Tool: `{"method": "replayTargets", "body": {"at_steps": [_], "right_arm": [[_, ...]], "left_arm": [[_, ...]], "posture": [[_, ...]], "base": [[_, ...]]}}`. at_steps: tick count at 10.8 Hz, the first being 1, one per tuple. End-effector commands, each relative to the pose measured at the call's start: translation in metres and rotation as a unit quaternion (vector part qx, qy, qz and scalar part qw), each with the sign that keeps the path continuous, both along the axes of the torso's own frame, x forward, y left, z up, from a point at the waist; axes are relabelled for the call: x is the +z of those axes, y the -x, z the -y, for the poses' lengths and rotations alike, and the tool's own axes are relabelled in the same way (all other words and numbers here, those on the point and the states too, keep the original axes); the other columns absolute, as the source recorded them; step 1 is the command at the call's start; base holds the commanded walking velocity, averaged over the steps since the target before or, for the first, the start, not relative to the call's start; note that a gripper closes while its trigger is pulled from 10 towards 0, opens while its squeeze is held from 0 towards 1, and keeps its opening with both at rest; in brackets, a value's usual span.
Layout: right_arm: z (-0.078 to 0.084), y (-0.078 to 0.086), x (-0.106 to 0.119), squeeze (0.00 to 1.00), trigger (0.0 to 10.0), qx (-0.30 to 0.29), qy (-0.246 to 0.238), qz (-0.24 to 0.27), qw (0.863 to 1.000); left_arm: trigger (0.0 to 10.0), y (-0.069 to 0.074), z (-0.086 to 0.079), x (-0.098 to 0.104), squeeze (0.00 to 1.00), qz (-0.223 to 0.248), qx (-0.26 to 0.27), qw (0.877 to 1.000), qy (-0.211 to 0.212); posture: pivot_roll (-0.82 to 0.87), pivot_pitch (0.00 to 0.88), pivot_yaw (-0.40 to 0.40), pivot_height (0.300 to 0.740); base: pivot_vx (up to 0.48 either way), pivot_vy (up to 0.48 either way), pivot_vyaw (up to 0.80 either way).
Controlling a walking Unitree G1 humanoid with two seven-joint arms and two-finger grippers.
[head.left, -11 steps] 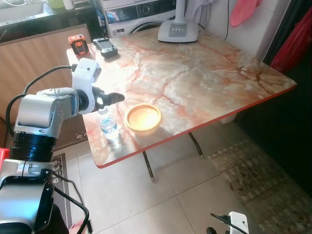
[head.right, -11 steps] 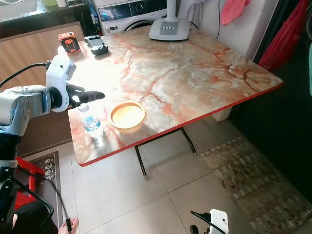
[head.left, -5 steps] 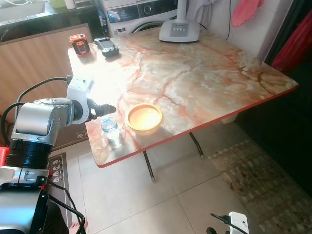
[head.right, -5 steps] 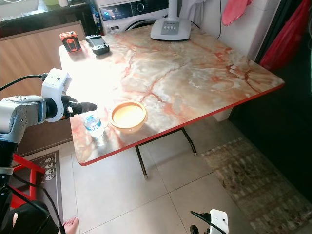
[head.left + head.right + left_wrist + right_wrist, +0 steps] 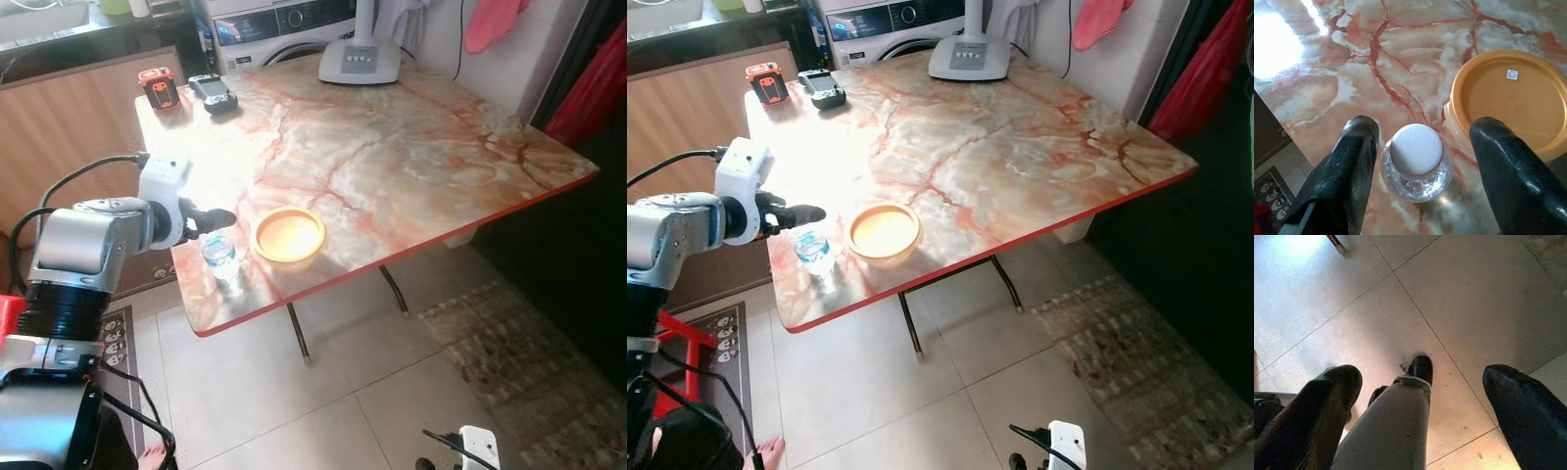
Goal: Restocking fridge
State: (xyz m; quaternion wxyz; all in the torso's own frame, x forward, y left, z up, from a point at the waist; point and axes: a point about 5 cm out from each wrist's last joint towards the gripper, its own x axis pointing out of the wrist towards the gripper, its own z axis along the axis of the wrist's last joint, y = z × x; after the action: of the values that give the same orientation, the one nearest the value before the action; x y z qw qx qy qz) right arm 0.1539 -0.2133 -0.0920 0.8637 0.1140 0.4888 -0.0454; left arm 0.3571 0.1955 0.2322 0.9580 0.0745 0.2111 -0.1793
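Left wrist view: the left claw (image 5: 1422,142) hovers spread wide, a water bottle (image 5: 1417,161) standing between its fingers untouched on the tabletop (image 5: 1415,54); its body hides beneath the cap, tub (image 5: 1513,98) beside.

— What stands on the marble table (image 5: 411,157) at its far end?

— A white fan base (image 5: 359,61) with buttons. At the far left corner lie an orange-and-black device (image 5: 157,87) and, just beside it, a dark handheld controller (image 5: 213,94).

— And near the front edge?

— A clear tub with an orange lid (image 5: 288,236), upright.

— Behind the table?

— A washing machine (image 5: 284,29), with a pink cloth (image 5: 493,22) hanging at the wall to its right.

— The floor?

— Pale tiles (image 5: 872,392), and a patterned rug (image 5: 1136,362) on the right.
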Motion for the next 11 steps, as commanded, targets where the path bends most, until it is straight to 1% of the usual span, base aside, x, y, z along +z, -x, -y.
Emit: {"method": "replayTargets", "body": {"at_steps": [1, 2, 4, 6, 7, 8, 9, 10, 11], "right_arm": [[-0.0014, 0.003, -0.0016, 0.0, 10.0, 0.004, -0.002, -0.009, 1.0], [-0.0014, 0.003, -0.0016, 0.0, 10.0, 0.003, -0.002, -0.009, 1.0], [-0.0015, 0.0031, -0.0016, 0.0, 10.0, 0.001, -0.003, -0.008, 1.0], [-0.0014, 0.0031, -0.0016, 0.0, 10.0, 0.003, -0.003, -0.009, 1.0], [-0.0014, 0.0031, -0.0016, 0.0, 10.0, 0.003, -0.003, -0.01, 1.0], [-0.0013, 0.0031, -0.0016, 0.0, 10.0, 0.003, -0.003, -0.009, 1.0], [-0.0013, 0.0031, -0.0016, 0.0, 10.0, 0.003, -0.003, -0.009, 1.0], [-0.0013, 0.0031, -0.0016, 0.0, 10.0, 0.003, -0.003, -0.009, 1.0], [-0.0011, 0.003, -0.0015, 0.0, 10.0, 0.003, -0.002, -0.009, 1.0]], "left_arm": [[10.0, 0.0016, -0.0058, -0.0017, 0.0, -0.003, 0.013, 1.0, -0.003], [10.0, 0.0016, -0.0051, -0.0021, 0.0, -0.003, 0.012, 1.0, -0.003], [9.3, 0.001, -0.0057, -0.0046, 0.0, -0.006, 0.019, 1.0, -0.003], [9.3, 0.0015, -0.0053, -0.0063, 0.0, -0.009, 0.019, 1.0, -0.001], [8.2, 0.0017, -0.0052, -0.0068, 0.0, -0.01, 0.019, 1.0, 0.0], [6.9, 0.0019, -0.0053, -0.0074, 0.0, -0.011, 0.021, 1.0, -0.002], [2.7, 0.0018, -0.0061, -0.0074, 0.0, -0.01, 0.024, 1.0, -0.003], [2.7, 0.0017, -0.0069, -0.0077, 0.0, -0.009, 0.026, 1.0, -0.005], [1.5, 0.0015, -0.0069, -0.008, 0.0, -0.009, 0.026, 1.0, -0.006]], "posture": [[0.14, 0.061, 0.039, 0.74], [0.14, 0.063, 0.039, 0.74], [0.14, 0.065, 0.039, 0.74], [0.14, 0.065, 0.039, 0.74], [0.13, 0.066, 0.038, 0.74], [0.13, 0.067, 0.038, 0.74], [0.14, 0.067, 0.036, 0.74], [0.14, 0.068, 0.037, 0.74], [0.14, 0.068, 0.035, 0.74]], "base": [[0.0, 0.0, 0.0], [0.0, 0.0, 0.0], [0.0, 0.0, 0.0], [0.0, 0.0, 0.0], [0.0, 0.0, 0.0], [0.0, 0.0, 0.0], [0.0, 0.0, 0.0], [0.0, 0.0, 0.0], [0.0, 0.0, 0.0]]}}
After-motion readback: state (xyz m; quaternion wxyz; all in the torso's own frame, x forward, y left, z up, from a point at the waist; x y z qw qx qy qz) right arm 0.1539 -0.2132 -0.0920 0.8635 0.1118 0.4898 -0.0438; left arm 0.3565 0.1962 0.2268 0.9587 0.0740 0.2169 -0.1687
